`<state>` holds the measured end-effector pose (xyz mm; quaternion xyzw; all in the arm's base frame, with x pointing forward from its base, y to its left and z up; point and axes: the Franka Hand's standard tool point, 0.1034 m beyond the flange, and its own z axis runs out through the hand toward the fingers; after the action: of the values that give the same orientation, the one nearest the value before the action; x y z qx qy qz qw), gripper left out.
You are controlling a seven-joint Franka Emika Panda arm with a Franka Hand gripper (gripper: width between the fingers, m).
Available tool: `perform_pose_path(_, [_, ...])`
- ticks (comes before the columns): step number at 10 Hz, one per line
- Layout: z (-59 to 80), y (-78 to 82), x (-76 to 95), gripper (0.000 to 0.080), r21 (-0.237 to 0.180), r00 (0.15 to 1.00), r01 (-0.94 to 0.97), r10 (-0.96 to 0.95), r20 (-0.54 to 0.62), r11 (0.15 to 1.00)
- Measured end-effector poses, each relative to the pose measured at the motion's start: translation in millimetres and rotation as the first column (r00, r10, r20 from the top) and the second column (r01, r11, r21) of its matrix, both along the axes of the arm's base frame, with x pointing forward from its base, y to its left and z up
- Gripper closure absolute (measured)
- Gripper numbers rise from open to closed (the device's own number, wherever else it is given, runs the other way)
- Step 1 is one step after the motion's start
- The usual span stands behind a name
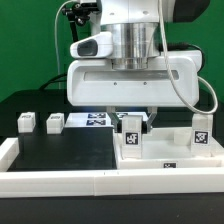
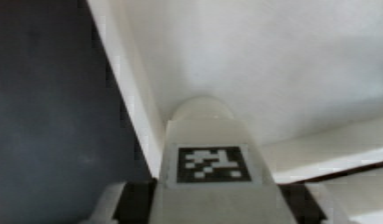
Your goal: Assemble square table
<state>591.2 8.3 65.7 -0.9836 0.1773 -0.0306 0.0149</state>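
Exterior view: the Panda arm's claw (image 1: 132, 124) is clenched on a tagged white post (image 1: 131, 132), holding it upright over the near corner of the white square slab (image 1: 165, 158), which lies flat on the exterior view's right of the black counter (image 1: 60, 152). A standing post (image 1: 200, 130) is already planted at the slab's near right corner. A loose post (image 1: 27, 122) and a second loose post (image 1: 53, 123) wait close together on the exterior view's left. The step in hand looks like the fitting of the second leg, which would put the job short of halfway. The marker board (image 1: 92, 120) lies just behind the work, a white rail (image 1: 60, 181) edges the counter's front, and a green wall (image 1: 25, 45) closes off the room. Wrist view: the post (image 2: 209, 135), its tag facing the camera, points down at the slab (image 2: 259, 50) near its edge, and beside that edge the dark counter (image 2: 46, 100) shows. The post's tip hides any hole beneath it, so whether it has seated cannot be told. The next move probably calls for keeping the post plumb, pressing or turning it home, and only then letting go.
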Motion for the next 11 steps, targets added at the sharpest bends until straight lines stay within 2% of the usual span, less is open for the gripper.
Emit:
perform_pose_path(2, [-0.1, 0.4, 2.2, 0.0509, 0.006, 0.992, 0.125, -0.125, 0.023, 0.992])
perform_pose_path(5, [-0.3, 1.0, 2.0, 0.0509, 0.028, 0.937, 0.349, -0.349, 0.014, 0.937])
perform_pose_path(7, [-0.4, 0.9, 2.1, 0.0509, 0.028, 0.933, 0.358, -0.359, 0.014, 0.933])
perform_pose_path(8, [-0.6, 1.1, 2.0, 0.0415, 0.028, 0.934, 0.357, -0.358, 0.013, 0.934])
perform_pose_path(9, [-1.0, 1.4, 1.6, 0.0415, 0.025, 0.947, 0.320, -0.321, 0.013, 0.947])
perform_pose_path(10, [-1.3, 3.6, 1.0, 0.0244, 0.021, 0.959, 0.283, -0.283, 0.012, 0.959])
perform_pose_path(11, [-1.5, 6.0, 0.9, 0.0167, 0.016, 0.981, 0.191, -0.191, 0.015, 0.981])
